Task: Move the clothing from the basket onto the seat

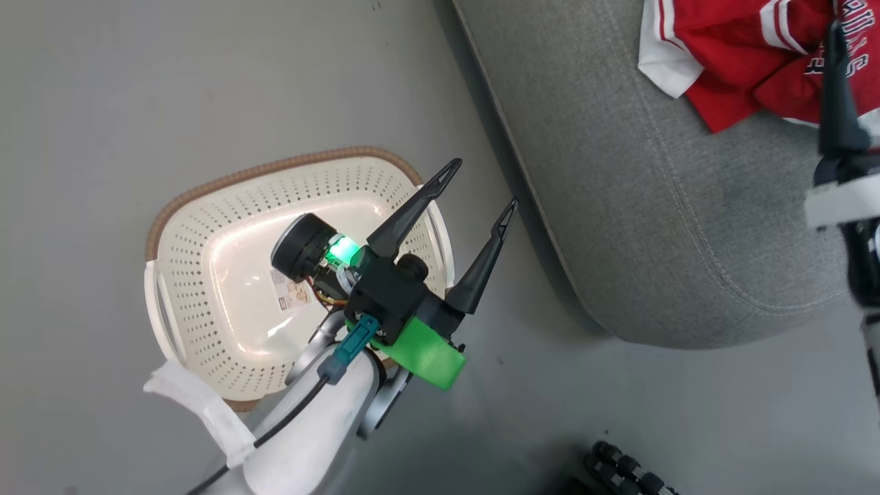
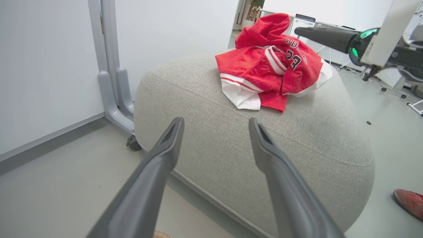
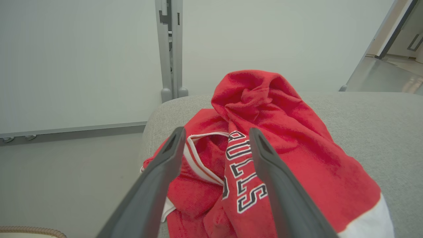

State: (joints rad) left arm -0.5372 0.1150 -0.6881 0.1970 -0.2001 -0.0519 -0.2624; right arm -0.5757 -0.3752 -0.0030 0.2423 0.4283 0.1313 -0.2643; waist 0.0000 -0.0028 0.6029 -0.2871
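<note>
While the left gripper point(image 1: 483, 184) hangs with its two fingers spread wide and nothing between them, one tip sits past the basket's right handle and the other over the narrow strip of floor point(image 1: 103, 103) beside the seat point(image 1: 653, 206). That strip is the tight spot: the basket point(image 1: 275, 165) and the seat's rounded edge are near but apart. Everywhere else round the basket it's open grey floor, plenty of room. The basket stands upright, brown rim up, its perforated walls and glossy bottom with a small label in plain sight.

Over to the right gripper point(image 3: 217, 130): fingers apart as well, poised right at the clothing point(image 3: 281, 138), though I can't tell whether they touch it. The clothing is on the seat, bunched in a red heap near the seat's edge on the wall side, with a broad stretch of bare grey cushion between it and the edge facing the basket. Crumpled thin jersey, white stripes and trim, a white hem poking out, "BULLS" lettering and a number on show. At the floor's far side, a shoe point(image 2: 409, 201) rests beside the seat.
</note>
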